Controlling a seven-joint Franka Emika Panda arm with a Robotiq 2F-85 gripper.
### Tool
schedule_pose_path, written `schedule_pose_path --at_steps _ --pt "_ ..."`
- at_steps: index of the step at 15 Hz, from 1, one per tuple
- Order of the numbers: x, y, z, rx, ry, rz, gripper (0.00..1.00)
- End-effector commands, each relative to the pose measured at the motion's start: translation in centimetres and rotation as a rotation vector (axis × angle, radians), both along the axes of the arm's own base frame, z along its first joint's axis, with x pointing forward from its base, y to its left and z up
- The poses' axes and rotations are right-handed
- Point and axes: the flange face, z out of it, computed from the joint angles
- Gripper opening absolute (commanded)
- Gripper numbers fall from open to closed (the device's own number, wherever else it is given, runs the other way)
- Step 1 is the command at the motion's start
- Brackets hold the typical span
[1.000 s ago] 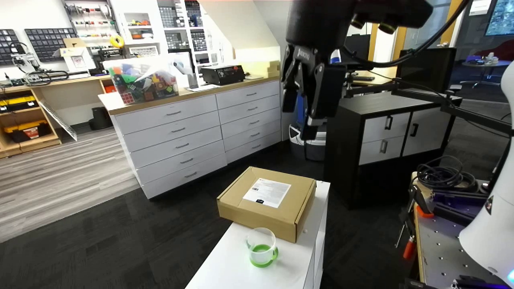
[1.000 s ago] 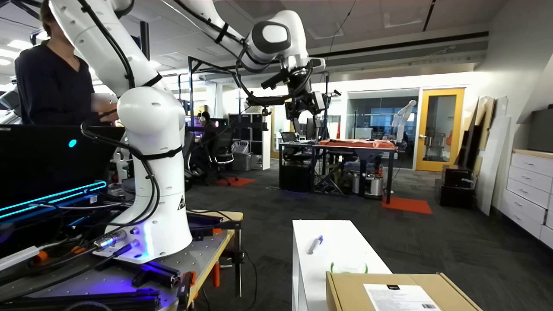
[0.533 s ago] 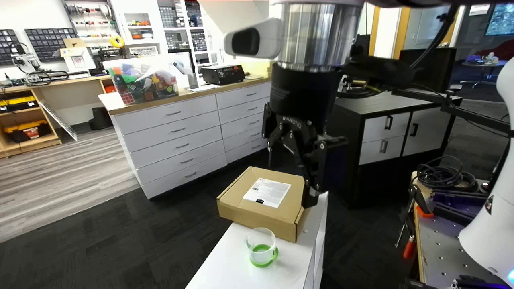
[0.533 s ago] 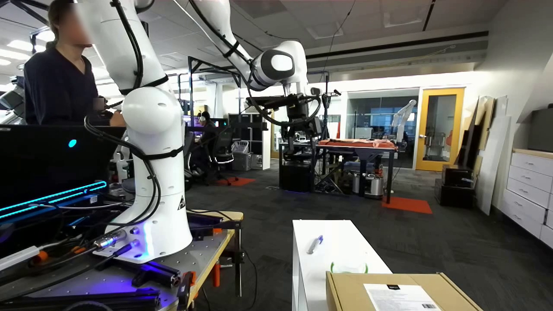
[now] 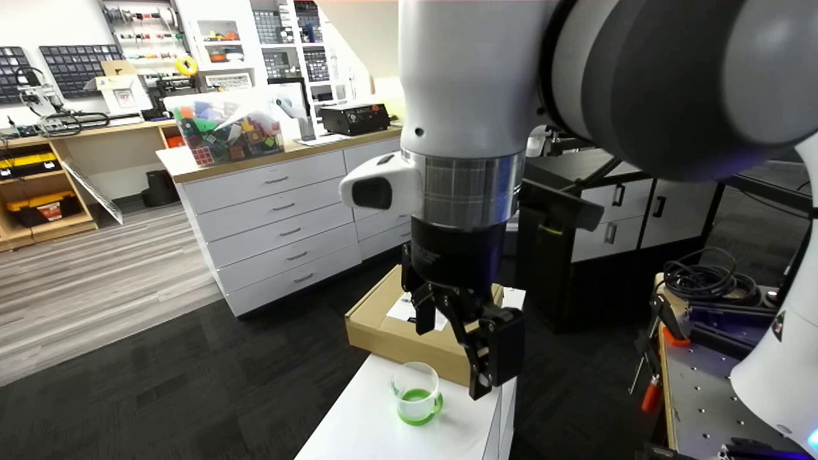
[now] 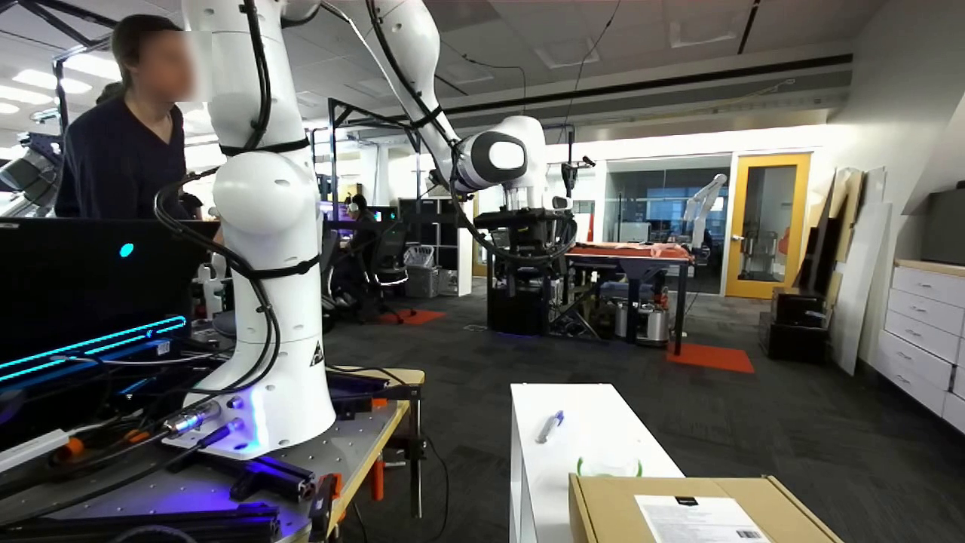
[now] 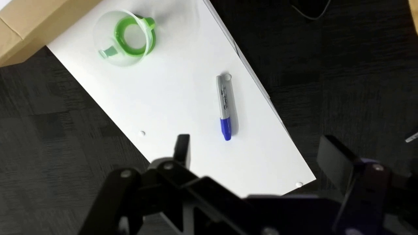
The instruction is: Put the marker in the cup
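The gripper hangs wide-jawed; the blue-capped marker lies near a long edge of the desk (apart from the green-ringed cup).

- One marker on the white bench.
- One cup, also there.
- One cardboard box, with one white label.
- In the wrist view, three small round white pieces on the bench: one near a corner, one near each long edge.
- One claw, having two fingers.
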Motion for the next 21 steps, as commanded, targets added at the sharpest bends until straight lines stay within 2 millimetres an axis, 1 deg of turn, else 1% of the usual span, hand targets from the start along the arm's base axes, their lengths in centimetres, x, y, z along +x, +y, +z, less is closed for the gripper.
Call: schedule_pose_path --at_steps 1,4,5,6,8,16,18,20,21 --pt "0.9 0.1 -3.1 -0.001 0.001 0.033 1.00" --pt "1.4 0.1 -5.8 -0.008 0.018 0.028 1.00" --pt "1.6 0.2 -5.9 -0.003 0.043 0.013 1.00" --pt "1.0 -0.1 -5.4 -0.011 0.038 0.019 1.00" --pt "1.3 0.0 -6.2 -0.014 0.054 0.015 1.00" --pt "1.4 0.3 -6.2 -0.010 0.046 0.023 1.00" --pt "1.3 0.4 -6.7 -0.026 0.029 0.043 1.00" --pt "1.3 0.6 -7.5 -0.055 0.012 0.080 1.00" --pt "1.3 0.8 -8.3 -0.062 0.013 0.111 1.00"
